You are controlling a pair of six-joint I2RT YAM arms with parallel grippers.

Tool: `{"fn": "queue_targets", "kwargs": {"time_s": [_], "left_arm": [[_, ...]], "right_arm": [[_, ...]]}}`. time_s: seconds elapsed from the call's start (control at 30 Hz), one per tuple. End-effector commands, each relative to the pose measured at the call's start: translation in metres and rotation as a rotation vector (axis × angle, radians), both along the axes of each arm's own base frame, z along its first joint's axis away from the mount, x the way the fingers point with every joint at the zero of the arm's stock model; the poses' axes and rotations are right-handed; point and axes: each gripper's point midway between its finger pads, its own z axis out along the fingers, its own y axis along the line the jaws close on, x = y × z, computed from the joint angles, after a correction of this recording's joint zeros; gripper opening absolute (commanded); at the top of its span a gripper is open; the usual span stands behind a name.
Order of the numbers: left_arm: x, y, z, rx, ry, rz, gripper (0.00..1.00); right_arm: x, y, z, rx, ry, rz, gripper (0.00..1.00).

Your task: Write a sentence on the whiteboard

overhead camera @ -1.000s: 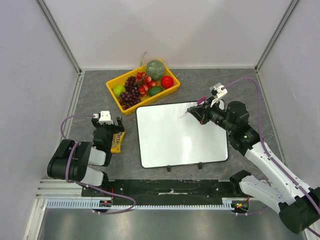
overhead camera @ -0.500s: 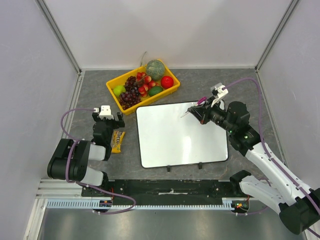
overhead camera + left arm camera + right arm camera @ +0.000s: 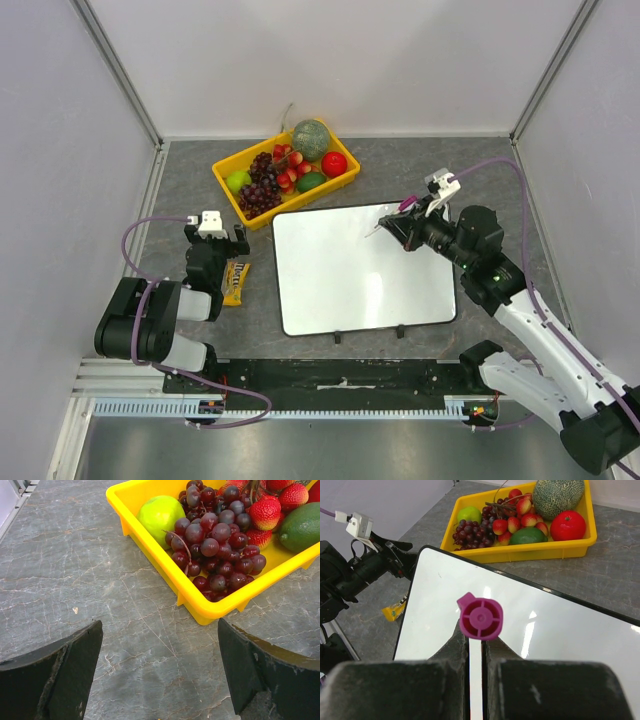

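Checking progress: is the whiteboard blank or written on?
Blank. The whiteboard shows only white surface and glare, no writing, in both top and right wrist views.

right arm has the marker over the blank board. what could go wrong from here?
1. Nothing visibly holds the whiteboard down. The left gripper hangs open off to its side, so pen pressure may slide it.
2. The right gripper pinches the marker between shut jaws. Pressing down might twist it or let it slip.
3. The fruit tray sits close to the board's far corner, so a shifted board could bump it.
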Motion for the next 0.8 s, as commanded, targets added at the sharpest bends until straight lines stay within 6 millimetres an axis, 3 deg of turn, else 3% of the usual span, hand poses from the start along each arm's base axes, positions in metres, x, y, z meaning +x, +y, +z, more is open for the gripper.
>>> {"fn": "queue_targets", "kwargs": {"time_s": [0.0, 0.77], "left_arm": [[0.0048, 0.0007, 0.0141, 0.03, -0.048, -0.008, 1.0], [0.0048, 0.0015, 0.0141, 0.03, -0.048, -0.005, 1.0]], "right_arm": [[0.0001, -0.0082, 0.0064, -0.019, -0.033, -0.03, 0.0], [0.0006, -0.0146, 0.0025, -0.046, -0.032, -0.058, 0.0]]}}
